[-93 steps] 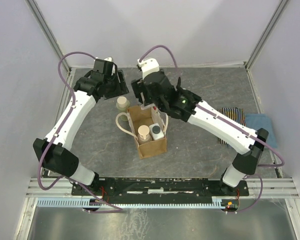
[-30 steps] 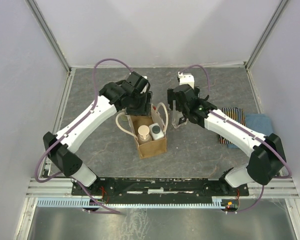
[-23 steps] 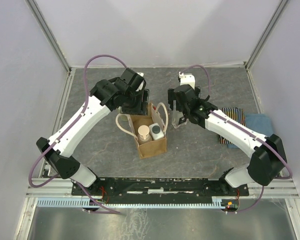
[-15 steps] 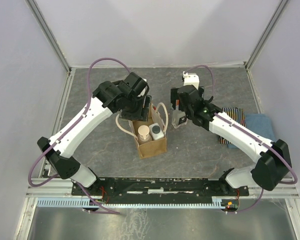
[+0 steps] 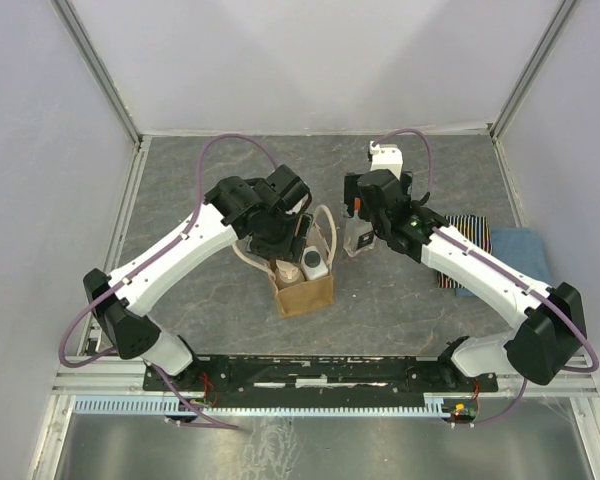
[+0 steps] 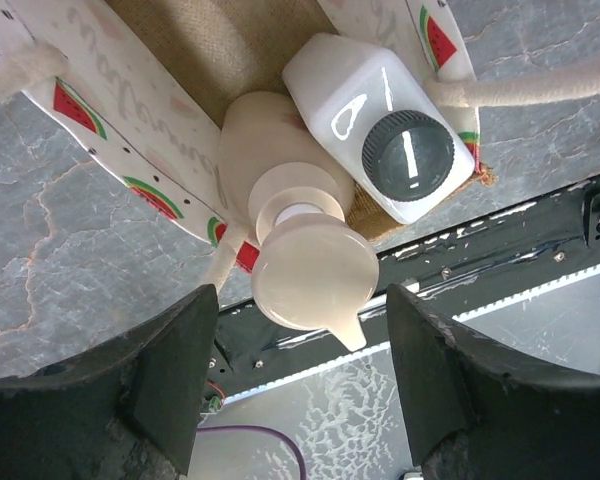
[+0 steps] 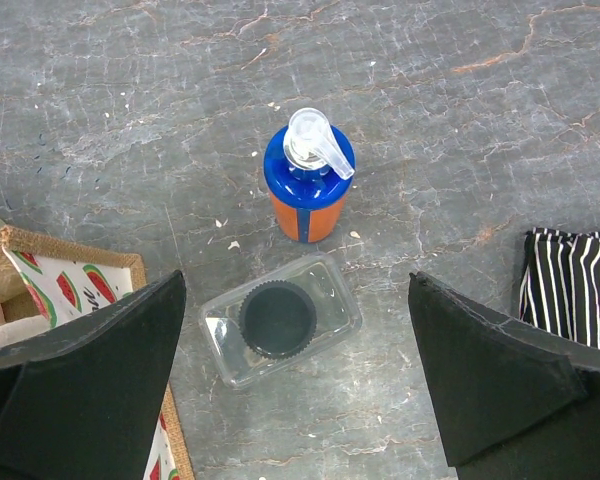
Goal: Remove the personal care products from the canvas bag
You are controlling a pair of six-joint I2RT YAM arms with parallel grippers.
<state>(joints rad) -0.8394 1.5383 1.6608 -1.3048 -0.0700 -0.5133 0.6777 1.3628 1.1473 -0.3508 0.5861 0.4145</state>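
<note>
Left end effector (image 6: 300,325) moved over canvas bag (image 5: 305,293) — spread wide, right end effector (image 7: 298,305) too.

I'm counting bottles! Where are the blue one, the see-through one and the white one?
blue bottle (image 7: 325,190), right wrist view, blue shoulder.
see-through bottle (image 7: 277,319), right wrist view, dark cap.
white bottle (image 6: 330,82), left wrist view, white shoulder.

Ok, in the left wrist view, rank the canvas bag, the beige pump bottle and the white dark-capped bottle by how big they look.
1. canvas bag: largest, runs out of frame.
2. beige pump bottle and white dark-capped bottle: about alike. The pump head sits nearer the camera, so I won't rank them.
</note>
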